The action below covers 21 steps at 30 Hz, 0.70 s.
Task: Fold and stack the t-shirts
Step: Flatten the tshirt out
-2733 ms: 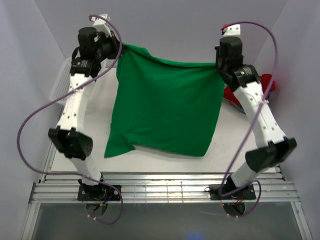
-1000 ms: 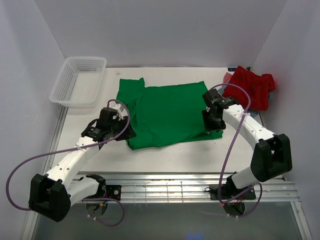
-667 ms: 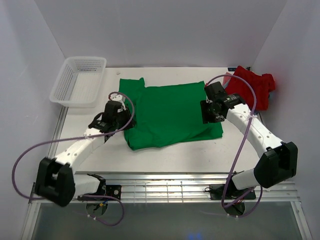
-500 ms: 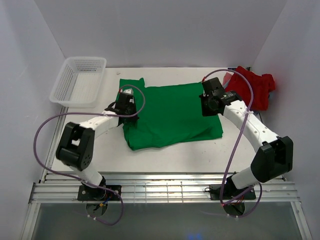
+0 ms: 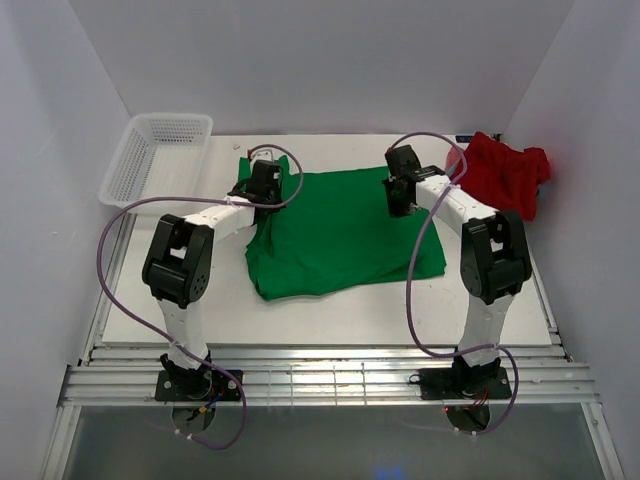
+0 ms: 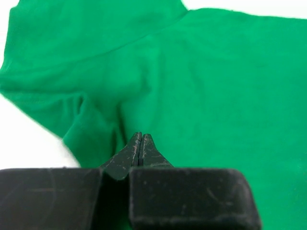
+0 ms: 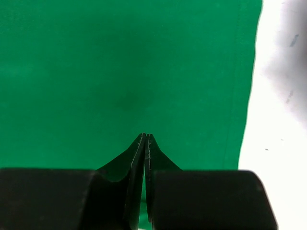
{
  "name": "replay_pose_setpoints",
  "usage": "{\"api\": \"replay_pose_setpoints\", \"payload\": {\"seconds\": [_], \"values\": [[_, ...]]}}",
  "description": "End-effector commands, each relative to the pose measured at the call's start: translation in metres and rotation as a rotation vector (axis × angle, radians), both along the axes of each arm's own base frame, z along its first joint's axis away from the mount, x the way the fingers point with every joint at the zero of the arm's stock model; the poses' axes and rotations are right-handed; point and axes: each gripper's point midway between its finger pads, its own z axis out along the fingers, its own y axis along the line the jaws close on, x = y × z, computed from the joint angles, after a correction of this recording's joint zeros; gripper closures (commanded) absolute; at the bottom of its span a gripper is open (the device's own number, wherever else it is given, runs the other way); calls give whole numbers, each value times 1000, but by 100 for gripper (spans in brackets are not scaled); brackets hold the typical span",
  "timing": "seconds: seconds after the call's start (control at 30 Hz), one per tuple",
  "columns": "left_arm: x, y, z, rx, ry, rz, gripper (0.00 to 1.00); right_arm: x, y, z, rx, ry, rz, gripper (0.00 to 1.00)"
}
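A: While the green t-shirt (image 5: 340,225) lies spread across the middle of the desk (image 5: 330,310), where are the hands?

B: The left hand (image 6: 140,143) is pressed closed over the shirt's upper-left sleeve, and the right hand (image 7: 145,143) is closed near its upper-right edge. Neither pinches cloth. The red t-shirt (image 5: 505,175) sits crumpled at upper right, and the basket (image 5: 160,160) at upper left.

Bright, even light from above gives you a flat, saturated green t-shirt (image 5: 340,230). Just beside its edge a soft grey shadow smudges the table (image 7: 283,72). Close in, the left claw (image 6: 140,138) and right claw (image 7: 145,138) look slightly soft.
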Motion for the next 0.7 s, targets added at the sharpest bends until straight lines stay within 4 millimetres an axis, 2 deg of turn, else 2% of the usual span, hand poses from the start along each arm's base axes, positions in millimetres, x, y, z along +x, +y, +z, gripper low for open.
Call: {"api": "replay_pose_setpoints", "payload": {"seconds": [0.0, 0.13, 0.2, 0.37, 0.67], "values": [[-22, 26, -1, 50, 15, 71, 100, 23, 3, -2, 15, -37, 13, 92], [-27, 37, 6, 68, -20, 94, 100, 26, -3, -24, 2, 0, 5, 92], [-29, 45, -6, 104, 27, 116, 100, 25, -5, -35, -6, 22, -2, 92], [-29, 59, -16, 122, 74, 174, 100, 22, -18, -57, -27, 77, -28, 92], [-52, 115, -44, 131, 226, 318, 100, 9, -46, -88, -76, 196, -80, 92]]}}
